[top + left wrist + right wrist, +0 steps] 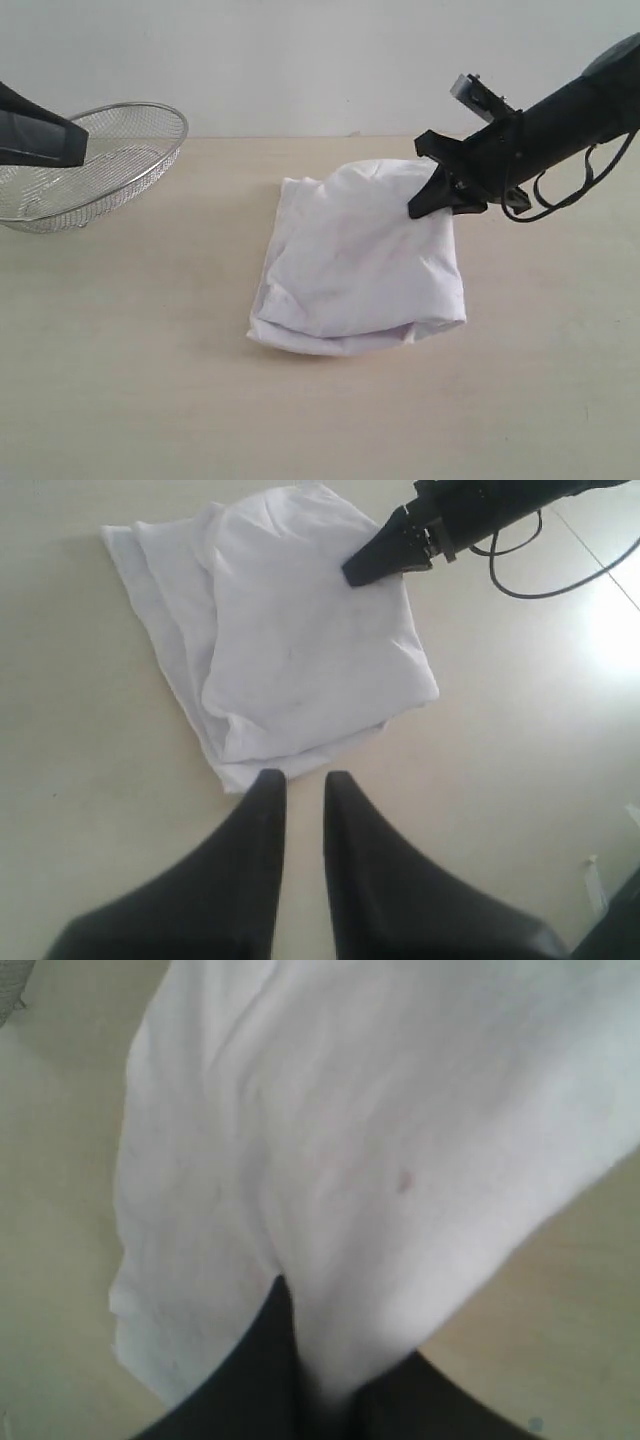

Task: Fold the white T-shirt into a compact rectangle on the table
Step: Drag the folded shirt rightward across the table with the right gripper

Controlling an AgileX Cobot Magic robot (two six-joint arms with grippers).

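Note:
The white T-shirt (355, 260) lies folded into a rough, layered rectangle in the middle of the table (140, 370); its red lettering and neck tag are hidden. My right gripper (422, 206) is at the shirt's far right corner, shut on a pinch of white cloth (350, 1140) that runs between its fingers (265, 1360). The left wrist view shows the shirt (300, 650) ahead, with my right gripper (358, 572) on its top layer. My left gripper (300, 780) hovers high at the far left, well away from the shirt, its fingers slightly apart with nothing between them.
A round wire-mesh basket (120, 165) sits tilted at the back left, under my left arm (40, 135). A black cable (570, 190) loops below the right arm. A pale wall closes off the table's far edge.

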